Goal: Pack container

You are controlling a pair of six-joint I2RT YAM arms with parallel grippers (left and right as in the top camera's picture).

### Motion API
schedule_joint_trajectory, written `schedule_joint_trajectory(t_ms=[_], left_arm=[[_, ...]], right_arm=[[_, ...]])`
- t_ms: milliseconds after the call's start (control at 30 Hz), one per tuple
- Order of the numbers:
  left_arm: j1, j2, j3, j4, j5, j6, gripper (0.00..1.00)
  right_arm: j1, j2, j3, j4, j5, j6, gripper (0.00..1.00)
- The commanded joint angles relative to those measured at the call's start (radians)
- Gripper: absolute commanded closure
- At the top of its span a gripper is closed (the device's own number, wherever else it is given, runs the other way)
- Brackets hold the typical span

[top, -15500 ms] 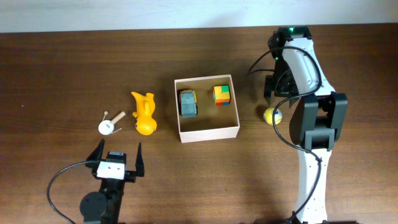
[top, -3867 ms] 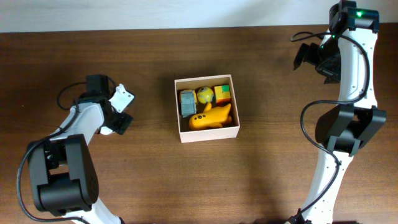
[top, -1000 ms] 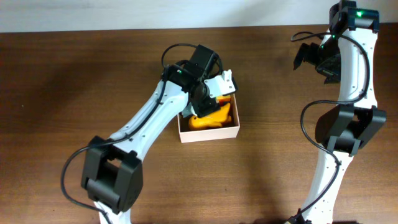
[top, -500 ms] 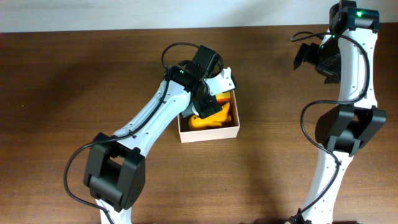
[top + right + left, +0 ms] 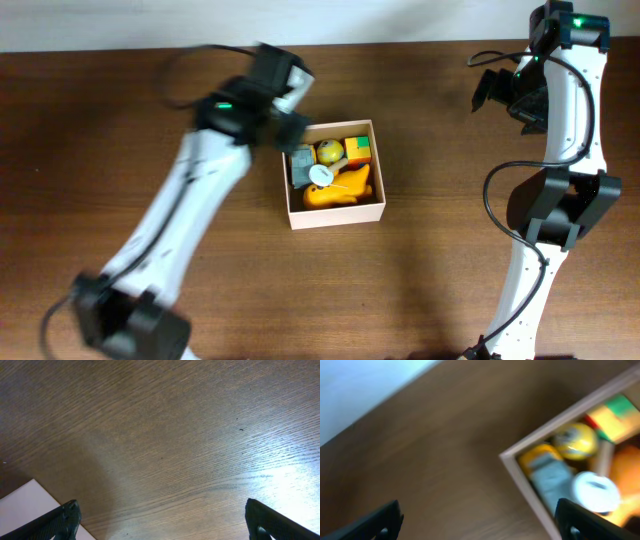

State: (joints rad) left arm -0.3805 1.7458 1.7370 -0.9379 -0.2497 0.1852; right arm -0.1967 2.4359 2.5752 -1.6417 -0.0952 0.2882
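The container [image 5: 337,213], a square white-walled cardboard box, sits at the table's middle. It holds a grey car [image 5: 300,164], a yellow ball [image 5: 329,152], a coloured cube [image 5: 357,150], an orange duck [image 5: 343,191] and a white round toy [image 5: 321,175]. My left gripper [image 5: 288,122] is blurred, just up-left of the box, open and empty. The left wrist view shows its fingertips [image 5: 480,525] over bare wood, with the container [image 5: 520,472] and the white round toy [image 5: 596,492] at the right. My right gripper [image 5: 497,92] is open and empty at the far right, over bare wood [image 5: 160,527].
The wooden table's far edge meets a white surface [image 5: 320,20] at the top of the overhead view. A white patch [image 5: 20,507] shows at the lower left of the right wrist view. The right arm's base [image 5: 505,300] stands at the right front.
My left arm has pulled back up and left from over the container. The white round toy now lies in the box. The right arm has moved up and to the right.
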Motion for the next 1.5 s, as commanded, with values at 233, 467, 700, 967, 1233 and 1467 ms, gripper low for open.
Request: schedule_joint_trajectory(t_ms=[233,467,700,967,1233,1467], left_arm=[[0.242,-0.116,0.024,-0.168,-0.065,-0.106,0.01],[0.285,-0.114,0.024,-0.175,-0.064,-0.106,0.01],[0.285,-0.114,0.024,-0.174,-0.064,-0.106,0.01],[0.287,-0.121,0.024,-0.174,-0.125,-0.105,0.01],[0.288,-0.321,-0.008,-0.190,-0.059,-0.106,0.01],[0.315,-0.664,-0.309,0.087,-0.019,-0.106,0.01]], right_arm=[[-0.007,-0.001,0.016,0.000,-0.005,0.009,0.01],[-0.007,-0.001,0.016,0.000,-0.005,0.009,0.01],[-0.007,-0.001,0.016,0.000,-0.005,0.009,0.01],[-0.007,-0.001,0.016,0.000,-0.005,0.009,0.01],[-0.007,-0.001,0.016,0.000,-0.005,0.009,0.01],[-0.007,-0.001,0.016,0.000,-0.005,0.009,0.01]])
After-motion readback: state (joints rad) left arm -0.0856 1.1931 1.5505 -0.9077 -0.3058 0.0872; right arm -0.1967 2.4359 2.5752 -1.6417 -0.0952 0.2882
